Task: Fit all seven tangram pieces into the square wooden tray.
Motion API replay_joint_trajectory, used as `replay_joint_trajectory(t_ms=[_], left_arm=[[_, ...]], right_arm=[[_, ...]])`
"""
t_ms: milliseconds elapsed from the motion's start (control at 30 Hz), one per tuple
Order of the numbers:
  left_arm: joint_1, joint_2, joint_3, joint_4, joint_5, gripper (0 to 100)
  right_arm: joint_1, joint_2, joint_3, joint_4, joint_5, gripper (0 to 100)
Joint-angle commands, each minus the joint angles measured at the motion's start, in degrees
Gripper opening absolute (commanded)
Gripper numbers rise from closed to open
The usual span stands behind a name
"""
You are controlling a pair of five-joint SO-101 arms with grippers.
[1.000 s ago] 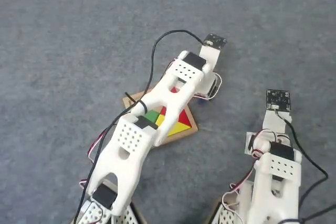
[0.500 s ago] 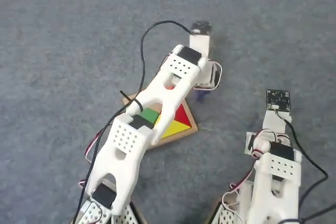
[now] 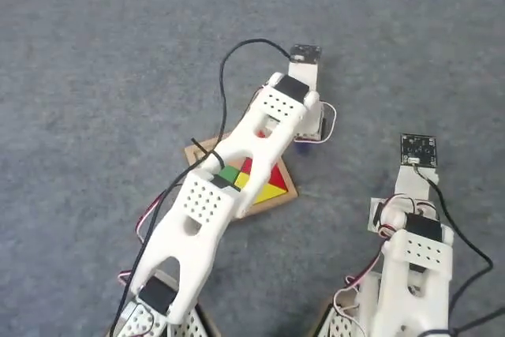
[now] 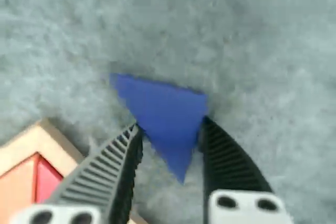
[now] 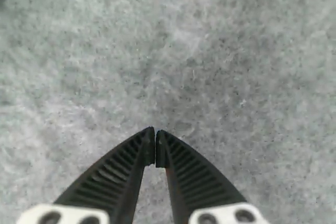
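Observation:
A blue triangle [image 4: 164, 114] lies on the grey carpet just beyond a corner of the wooden tray [image 4: 39, 132]. My left gripper [image 4: 169, 125] is closing on it, one ribbed finger on each side of its narrow end. From above, the left arm stretches across the tray [image 3: 286, 192], which holds green [image 3: 230, 174], yellow [image 3: 268, 192] and red [image 3: 275, 174] pieces. A sliver of the blue triangle [image 3: 302, 144] shows beside the wrist. My right gripper [image 5: 155, 148] is shut on nothing above bare carpet.
The right arm [image 3: 414, 242] stands folded at the near right, apart from the tray. Grey carpet [image 3: 95, 100] covers the table all around. The left arm hides much of the tray's inside.
The left wrist swung toward the far left, then came part of the way back, staying over the blue triangle. The right arm has not moved.

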Motion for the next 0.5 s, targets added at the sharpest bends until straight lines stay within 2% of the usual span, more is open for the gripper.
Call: replay_joint_trajectory(t_ms=[0,333,467], left_arm=[[0.0,1.3,-4.6,4.7,-1.1,10],[0.0,2.5,-24.8,15.7,-6.9,3],[-1.0,2.5,-28.1,15.4,-7.3,4]], right_arm=[[0.5,-1.6,-0.2,-1.1,0.6,0.7],[0.5,-1.7,0.4,-2.0,0.6,0.7],[0.5,-1.7,0.4,-2.0,0.6,0.7]])
